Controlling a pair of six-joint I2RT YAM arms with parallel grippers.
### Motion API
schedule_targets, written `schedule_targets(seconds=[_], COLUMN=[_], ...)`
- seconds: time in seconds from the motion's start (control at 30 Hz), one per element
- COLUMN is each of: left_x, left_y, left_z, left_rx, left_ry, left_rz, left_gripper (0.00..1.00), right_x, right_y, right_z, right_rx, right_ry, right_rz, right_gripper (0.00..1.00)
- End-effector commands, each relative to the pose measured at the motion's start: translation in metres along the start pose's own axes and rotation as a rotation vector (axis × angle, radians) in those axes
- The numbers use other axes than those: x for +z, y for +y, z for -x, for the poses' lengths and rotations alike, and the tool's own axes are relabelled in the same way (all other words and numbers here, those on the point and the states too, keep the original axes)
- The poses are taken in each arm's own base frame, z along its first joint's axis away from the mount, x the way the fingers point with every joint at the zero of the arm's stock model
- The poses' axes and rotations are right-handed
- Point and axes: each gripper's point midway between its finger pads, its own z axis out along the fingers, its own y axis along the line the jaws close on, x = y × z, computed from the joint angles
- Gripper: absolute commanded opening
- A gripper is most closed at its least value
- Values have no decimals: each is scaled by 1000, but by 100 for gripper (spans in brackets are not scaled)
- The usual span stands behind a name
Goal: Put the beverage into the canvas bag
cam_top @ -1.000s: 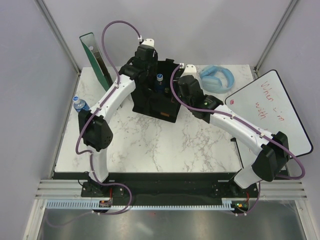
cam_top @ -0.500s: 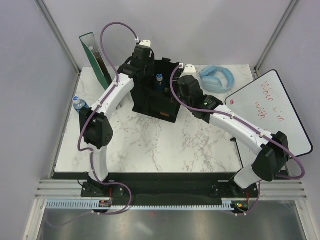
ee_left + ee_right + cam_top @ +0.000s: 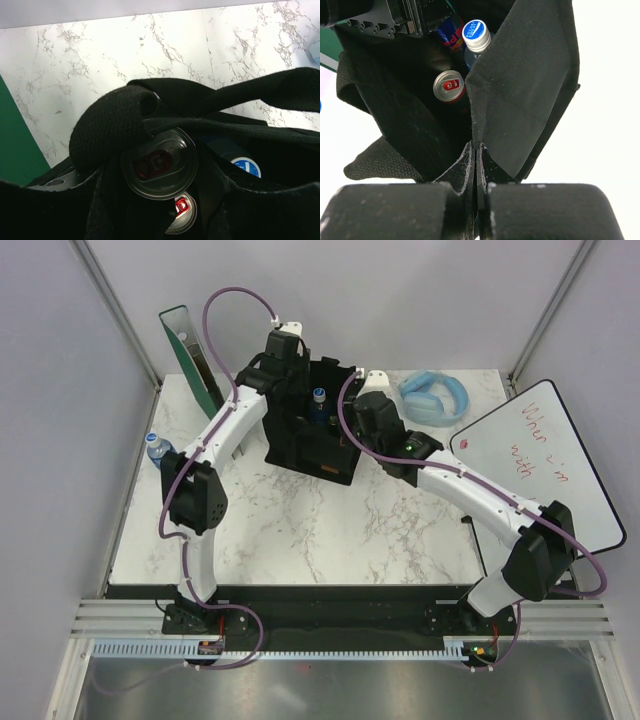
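The black canvas bag (image 3: 300, 452) stands open at the back of the table. My left gripper (image 3: 289, 388) reaches down into its mouth, its jaws closed round a beverage can (image 3: 159, 164) with a red tab. In the right wrist view that can (image 3: 450, 31) shows blue and red under the gripper. Lower in the bag stand a second can (image 3: 449, 85) and a blue-capped bottle (image 3: 474, 31). My right gripper (image 3: 477, 150) is shut on the bag's right wall (image 3: 525, 85), holding it out. A bag handle (image 3: 112, 125) arches over the held can.
Another water bottle (image 3: 158, 448) stands at the table's left edge. Blue headphones (image 3: 435, 395) sit at the back right, with a whiteboard (image 3: 545, 460) leaning off the right side. A green panel (image 3: 190, 355) stands at the back left.
My left arm has lowered slightly over the bag with the can. The right arm and the bag stay put.
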Motion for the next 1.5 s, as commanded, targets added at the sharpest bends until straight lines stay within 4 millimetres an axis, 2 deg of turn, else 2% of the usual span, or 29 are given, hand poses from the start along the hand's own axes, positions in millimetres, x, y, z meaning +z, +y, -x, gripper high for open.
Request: schedule_targets(seconds=[0.0, 0.13, 0.3, 0.5, 0.57, 0.67, 0.73, 1.17, 1.47], left_x=[13, 25, 36, 40, 40, 41, 40, 44, 56], left_y=[-11, -4, -6, -9, -9, -8, -7, -4, -5], left_z=[-30, -44, -61, -66, -66, -69, -72, -86, -110], left_rx=[40, 70, 86, 91, 91, 98, 99, 114, 123], left_ry=[81, 109, 150, 162, 164, 171, 181, 224, 291], left_rz=[-52, -3, -4, -23, -24, -19, -15, -5, -4], left_gripper=[2, 2, 3, 15, 25, 30, 36, 41, 41], right_x=[9, 11, 14, 17, 19, 20, 20, 19, 27], right_y=[-4, 0, 0, -3, -3, -3, -3, -3, -4], right_z=[-2, -2, -2, -6, -8, -10, -10, -5, -14], right_rx=[-13, -8, -17, -26, -28, -26, -24, -25, -26], right_ry=[-15, -14, -14, -8, -4, 0, 0, -11, 7], right_rz=[-19, -4, -6, -19, -19, -18, -19, -16, -15], right_gripper=[0, 0, 0, 0, 0, 0, 0, 0, 0])
